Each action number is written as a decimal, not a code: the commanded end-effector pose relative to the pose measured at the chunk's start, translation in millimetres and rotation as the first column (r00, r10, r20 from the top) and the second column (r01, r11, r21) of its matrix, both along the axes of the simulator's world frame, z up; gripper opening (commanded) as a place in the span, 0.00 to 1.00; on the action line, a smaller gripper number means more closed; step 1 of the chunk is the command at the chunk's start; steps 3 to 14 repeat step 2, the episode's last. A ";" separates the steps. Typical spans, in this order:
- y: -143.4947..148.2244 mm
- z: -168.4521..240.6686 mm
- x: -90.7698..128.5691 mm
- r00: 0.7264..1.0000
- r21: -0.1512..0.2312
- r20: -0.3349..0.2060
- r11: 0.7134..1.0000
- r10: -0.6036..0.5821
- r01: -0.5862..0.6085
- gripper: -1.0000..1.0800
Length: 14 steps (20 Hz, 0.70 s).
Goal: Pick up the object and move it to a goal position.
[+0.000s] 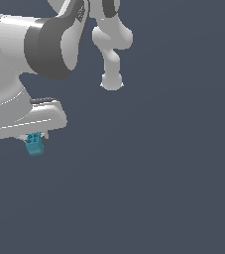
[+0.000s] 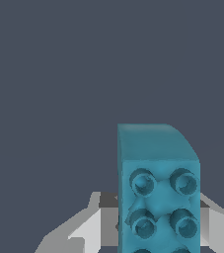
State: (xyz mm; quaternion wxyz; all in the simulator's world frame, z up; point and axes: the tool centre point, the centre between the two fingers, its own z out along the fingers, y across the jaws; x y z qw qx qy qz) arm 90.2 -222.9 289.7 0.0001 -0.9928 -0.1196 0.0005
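One small teal block [image 1: 34,144] showed in the exterior view, tucked under the white gripper [image 1: 33,136] at the exterior view's left, against a plain dark ground. Fingers mostly hidden by the hand, so jaw state unclear there. Wrist view: block [image 2: 158,192] sat between the grey fingers [image 2: 91,227], studs facing the camera; jaws looked to pinch its flat sides, contact itself not plainly seen. Judged light, rigid, smooth plastic, somewhat slippery; flat long sides were the best place to hold, not the studded face

Flat, even, seemingly shadowless render lighting
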 end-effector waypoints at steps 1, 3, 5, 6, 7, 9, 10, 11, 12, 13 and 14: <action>-0.7 1.6 0.9 1.000 0.000 0.001 1.000 0.001 -0.001 0.00; -0.7 1.5 1.0 1.000 0.000 0.001 1.000 0.001 -0.001 0.00; -0.7 1.5 1.0 1.000 0.000 0.001 1.000 0.001 -0.001 0.00; -0.7 1.5 1.0 1.000 0.000 0.001 1.000 0.001 -0.001 0.00; -0.7 1.5 1.0 1.000 0.000 0.001 1.000 0.001 -0.001 0.00; -0.7 1.5 1.0 1.000 0.000 0.001 1.000 0.001 -0.001 0.00; -0.7 1.5 1.0 1.000 0.000 0.001 1.000 0.001 -0.001 0.00; -0.7 1.5 1.0 1.000 0.000 0.001 1.000 0.001 -0.001 0.00; -0.7 1.5 1.0 1.000 0.000 0.001 1.000 0.001 -0.001 0.00; -0.7 1.5 1.0 1.000 0.000 0.001 1.000 0.001 -0.001 0.00; -0.7 1.5 1.0 1.000 0.000 0.001 1.000 0.001 -0.001 0.00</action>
